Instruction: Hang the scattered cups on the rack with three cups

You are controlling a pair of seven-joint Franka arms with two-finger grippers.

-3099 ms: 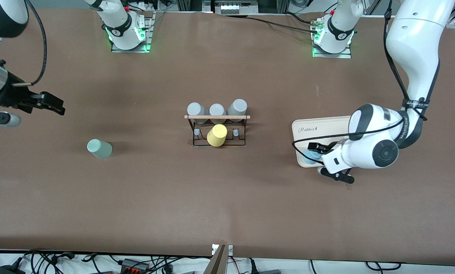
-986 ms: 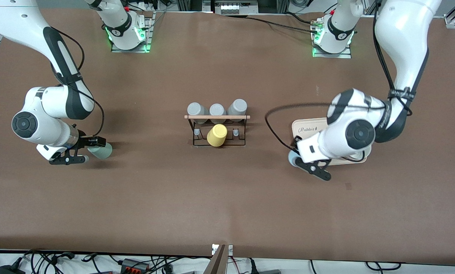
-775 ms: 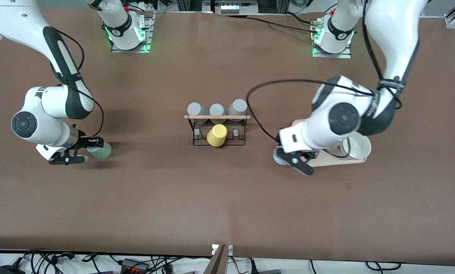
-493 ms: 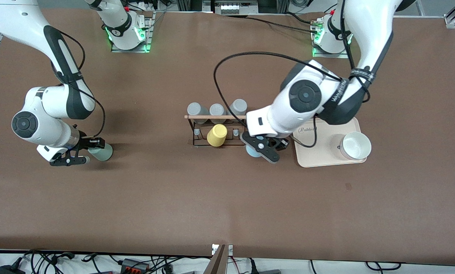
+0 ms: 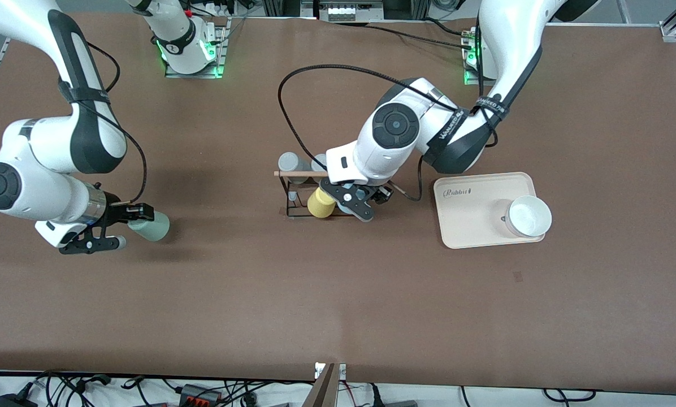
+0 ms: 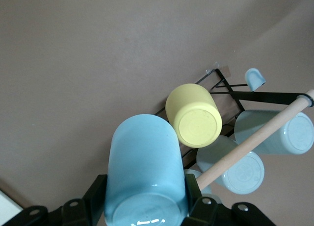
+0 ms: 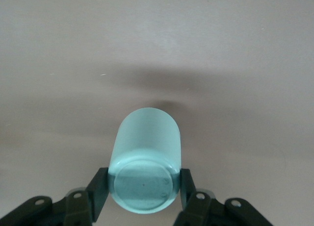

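Note:
My left gripper [image 5: 359, 202] is shut on the light blue cup [image 6: 142, 169] and holds it over the black wire rack [image 5: 297, 213], beside the yellow cup [image 5: 321, 202] at the end toward the left arm. In the front view my hand mostly hides the blue cup. The wooden rod [image 6: 255, 140] runs just beside it. My right gripper [image 5: 117, 225] is shut on the mint green cup [image 5: 150, 226], also in the right wrist view [image 7: 144, 169], held on its side well above the table toward the right arm's end.
Grey cups [image 5: 289, 161] hang on the rack, farther from the front camera than the yellow cup, partly hidden by my left arm. A bare peg [image 6: 255, 79] shows on the rack. A cream tray [image 5: 473, 217] holds a white bowl [image 5: 528, 216] toward the left arm's end.
My left gripper has carried the blue cup from the tray to over the rack. My right arm came in, shut on the mint cup and lifted it.

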